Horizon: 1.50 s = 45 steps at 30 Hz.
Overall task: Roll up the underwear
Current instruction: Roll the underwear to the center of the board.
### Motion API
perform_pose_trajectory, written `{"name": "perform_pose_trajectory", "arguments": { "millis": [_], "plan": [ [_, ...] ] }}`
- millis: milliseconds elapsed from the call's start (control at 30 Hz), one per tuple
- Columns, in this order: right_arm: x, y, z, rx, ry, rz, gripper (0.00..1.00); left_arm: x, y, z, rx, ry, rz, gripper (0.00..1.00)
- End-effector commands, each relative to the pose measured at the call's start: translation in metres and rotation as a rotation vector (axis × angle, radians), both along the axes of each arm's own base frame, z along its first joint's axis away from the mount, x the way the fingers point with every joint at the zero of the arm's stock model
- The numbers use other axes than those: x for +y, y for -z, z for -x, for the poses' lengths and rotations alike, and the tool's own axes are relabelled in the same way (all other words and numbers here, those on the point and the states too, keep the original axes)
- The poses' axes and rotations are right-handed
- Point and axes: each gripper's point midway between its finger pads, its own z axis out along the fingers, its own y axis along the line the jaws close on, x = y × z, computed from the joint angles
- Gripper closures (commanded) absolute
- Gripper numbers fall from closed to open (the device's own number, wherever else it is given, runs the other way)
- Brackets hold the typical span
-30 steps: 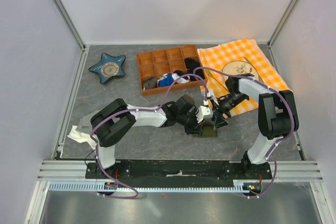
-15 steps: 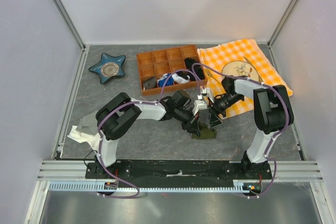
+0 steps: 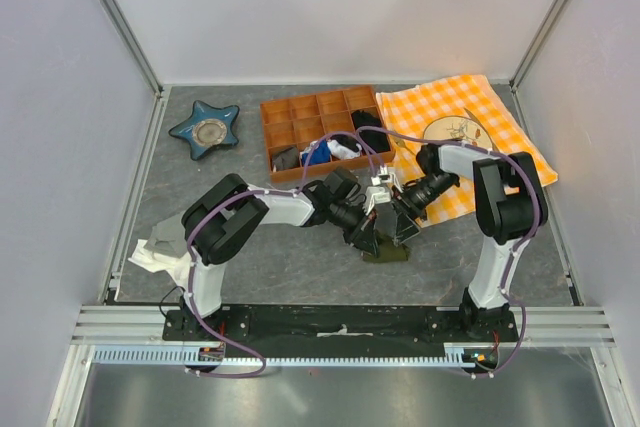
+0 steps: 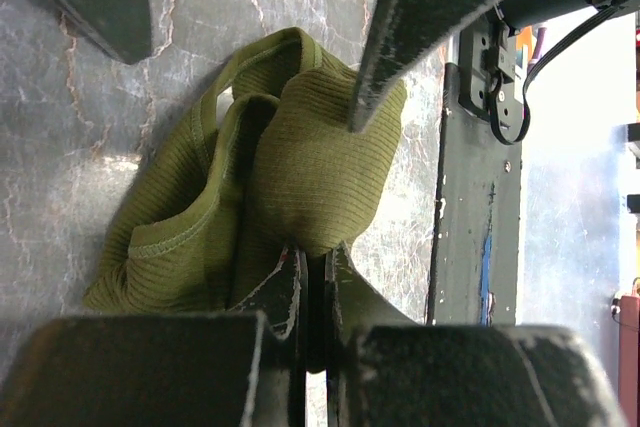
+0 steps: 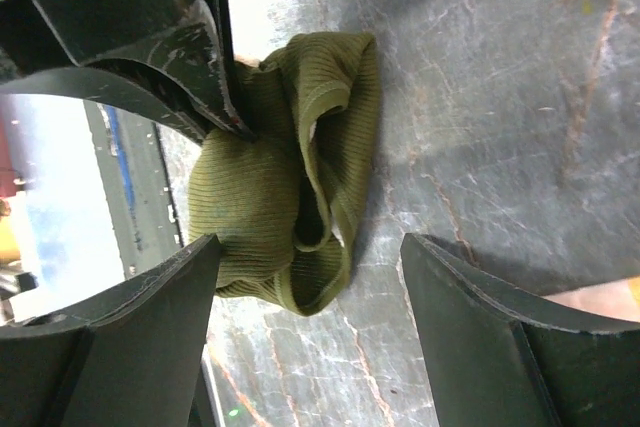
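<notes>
The underwear is a bunched olive-green ribbed bundle lying on the grey table between both arms. My left gripper is shut, its fingertips pinching a fold at the bundle's near edge. The cloth bulges out just past those tips. My right gripper is open, its fingers wide apart on either side of the bundle. One of its fingers touches the rounded side of the underwear; the other stands apart from it. No waistband shows.
A brown compartment tray with small black, blue and white garments stands behind the grippers. An orange checked cloth with a plate lies at the back right. A blue star dish is at the back left, a pale crumpled cloth at the left edge.
My right gripper has opened wider around the bundle. Both grippers have shifted slightly left and back, and the left stays shut on the cloth.
</notes>
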Motion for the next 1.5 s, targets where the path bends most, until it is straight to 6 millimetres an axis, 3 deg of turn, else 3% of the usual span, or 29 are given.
{"name": "perform_pose_trajectory", "arguments": {
  "millis": [0, 200, 367, 500, 600, 733, 900, 1033, 1233, 1267, 1333, 1467],
  "plan": [
    [0.028, -0.012, 0.036, 0.1, -0.149, -0.08, 0.18, 0.022, 0.054, -0.005, 0.123, -0.186, -0.264, 0.98],
    [0.028, -0.014, 0.044, 0.169, -0.143, -0.088, 0.17, 0.023, 0.057, -0.006, 0.113, -0.199, -0.263, 0.98],
    [0.02, 0.01, 0.048, 0.155, -0.144, 0.028, 0.18, 0.023, 0.058, -0.008, 0.111, -0.213, -0.265, 0.98],
    [0.024, 0.017, 0.056, 0.152, -0.189, 0.071, 0.19, 0.022, 0.057, -0.012, 0.1, -0.232, -0.267, 0.98],
    [0.026, 0.022, 0.06, 0.167, -0.206, 0.087, 0.28, 0.022, 0.056, -0.014, 0.093, -0.244, -0.27, 0.98],
    [0.024, 0.026, 0.061, 0.183, -0.206, 0.101, 0.47, 0.022, 0.055, -0.017, 0.083, -0.266, -0.271, 0.98],
    [0.026, 0.025, 0.061, 0.185, -0.206, 0.095, 0.59, 0.023, 0.053, -0.022, 0.063, -0.305, -0.266, 0.98],
    [0.026, 0.024, 0.063, 0.208, -0.22, 0.082, 0.76, 0.025, 0.05, -0.025, 0.045, -0.332, -0.258, 0.95],
    [0.027, 0.021, 0.064, 0.215, -0.23, 0.06, 0.8, 0.029, 0.038, -0.03, -0.008, -0.384, -0.216, 0.73],
    [0.028, 0.02, 0.064, 0.213, -0.23, 0.053, 0.8, 0.03, 0.036, -0.032, -0.019, -0.395, -0.215, 0.59],
    [0.029, 0.018, 0.064, 0.206, -0.231, 0.046, 0.8, 0.03, 0.03, -0.033, -0.033, -0.404, -0.195, 0.49],
    [0.032, 0.016, 0.062, 0.199, -0.221, 0.028, 0.8, 0.032, 0.017, -0.038, -0.061, -0.44, -0.163, 0.42]
  ]
}}
